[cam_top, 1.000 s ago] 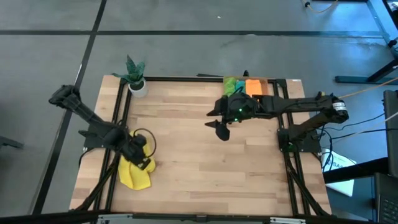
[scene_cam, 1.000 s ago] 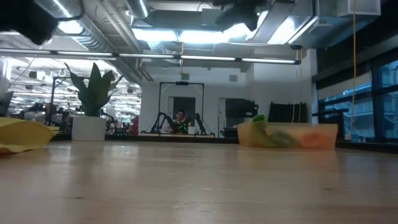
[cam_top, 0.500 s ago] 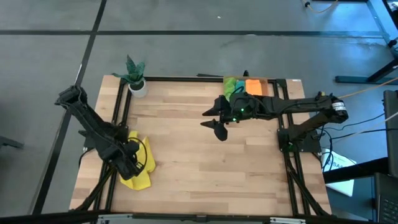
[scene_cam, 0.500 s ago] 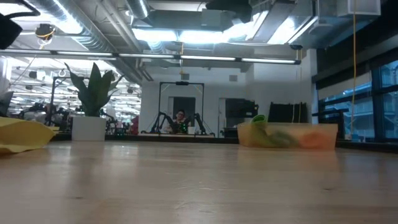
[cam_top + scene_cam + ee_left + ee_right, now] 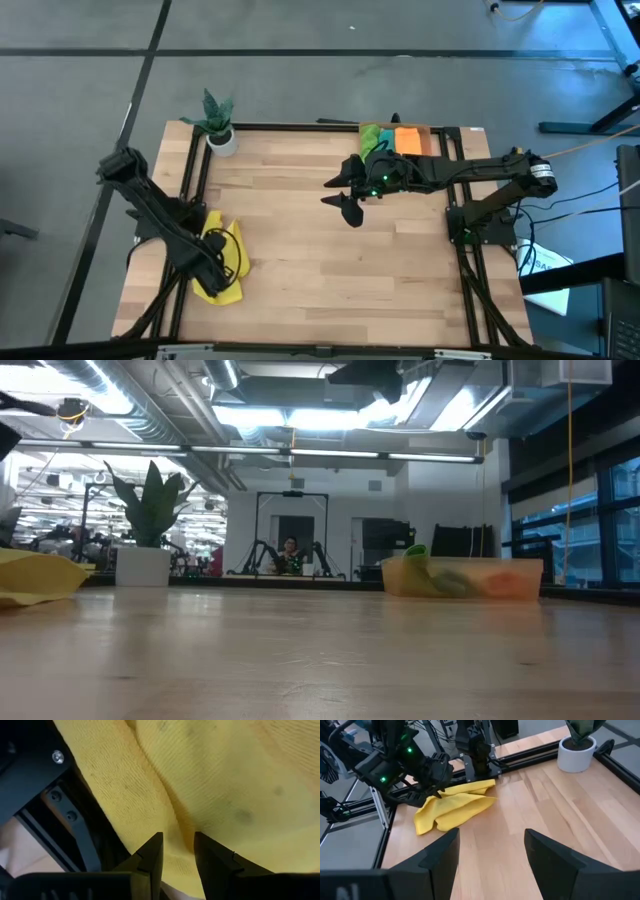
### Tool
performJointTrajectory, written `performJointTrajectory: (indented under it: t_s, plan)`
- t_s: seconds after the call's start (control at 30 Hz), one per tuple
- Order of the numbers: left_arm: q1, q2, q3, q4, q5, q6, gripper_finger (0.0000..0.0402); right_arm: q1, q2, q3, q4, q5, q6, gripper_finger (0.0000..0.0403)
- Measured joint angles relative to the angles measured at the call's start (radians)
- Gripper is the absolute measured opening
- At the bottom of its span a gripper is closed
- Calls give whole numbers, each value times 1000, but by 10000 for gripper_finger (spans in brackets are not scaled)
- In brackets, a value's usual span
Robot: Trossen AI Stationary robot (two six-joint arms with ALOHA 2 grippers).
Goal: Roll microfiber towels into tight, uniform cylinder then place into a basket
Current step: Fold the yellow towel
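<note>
High view, item one: we find the yellow towel (image 5: 222,268) crumpled at the worktop's (image 5: 330,270) left edge, with the left tool (image 5: 212,272) lowered directly onto it. From the left wrist view, we note the left tool's fingers (image 5: 152,854) parted by a narrow gap, their tips pressed into a fold of the yellow cloth (image 5: 210,785); we cannot tell whether the cloth is actually pinched. Item two: the right tool (image 5: 345,195) hangs above the worktop's middle rear, well apart from the yellow towel, its fingers (image 5: 440,851) partly open and holding nothing. Item three: the basket (image 5: 530,578) sits at the rear right corner; we count in it a green towel, a teal towel and an orange towel (image 5: 408,139) side by side. Item four: a potted plant (image 5: 218,122) stands at the rear left corner.
</note>
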Motion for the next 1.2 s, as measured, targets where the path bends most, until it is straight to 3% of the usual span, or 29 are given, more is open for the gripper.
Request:
performJointTrajectory:
  t_s: [0.2, 0.5, 0.7, 0.87, 1.2]
  plan:
    - [14, 32, 0, 0, 12, 0, 93, 0, 0, 0, 0, 0, 0, 224]
    - [19, 32, 0, -24, 27, 56, 7, 0, 0, 0, 0, 1, -2, 224]
    - [23, 8, 15, -28, 7, 85, 1, 0, 0, 0, 0, 1, -22, 224]
    - [62, -105, 100, -56, -149, 89, 0, 0, 0, 0, -1, 2, -50, 224]
    - [233, -247, 347, -327, -546, 227, 0, 52, 57, 0, 33, 2, -159, 224]
